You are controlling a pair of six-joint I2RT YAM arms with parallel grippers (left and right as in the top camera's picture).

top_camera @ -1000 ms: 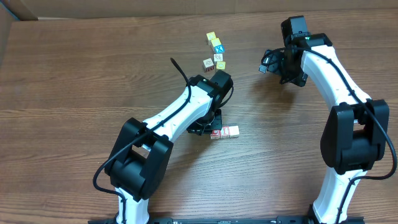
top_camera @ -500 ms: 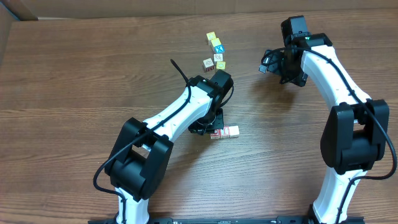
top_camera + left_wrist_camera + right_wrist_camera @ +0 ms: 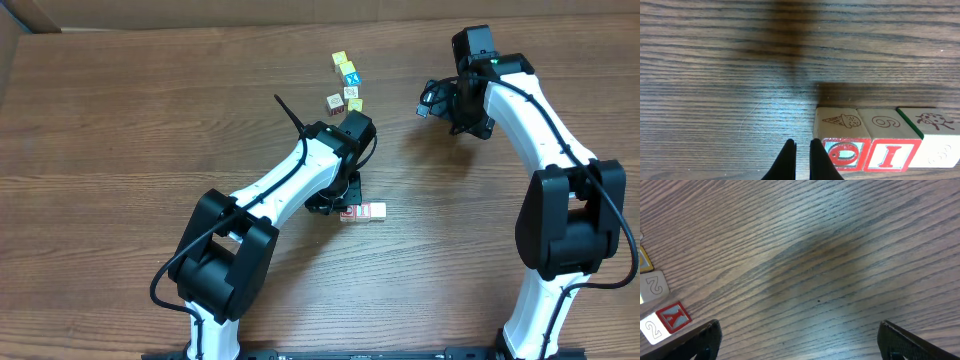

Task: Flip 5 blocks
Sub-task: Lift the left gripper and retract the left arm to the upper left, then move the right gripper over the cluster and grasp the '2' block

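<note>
Here, the left gripper (image 3: 801, 145) is clenched empty just beside the end of a row of 3 blocks (image 3: 880, 135) on the table (image 3: 120, 150), which could be shoved askew rather than flipped by a sideways nudge, while the right gripper (image 3: 800, 332) is held wide open, well apart.

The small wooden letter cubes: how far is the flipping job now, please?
Possibly done: a row of three small cream wooden cubes, two showing red letters, lies lined up; whether they were flipped, I cannot tell. In hand: nothing; the left jaws are shut, empty, beside the row's end cube; the right jaws hang open. Left: probably cubes from the loose cluster of small coloured wooden cubes farther back.
</note>
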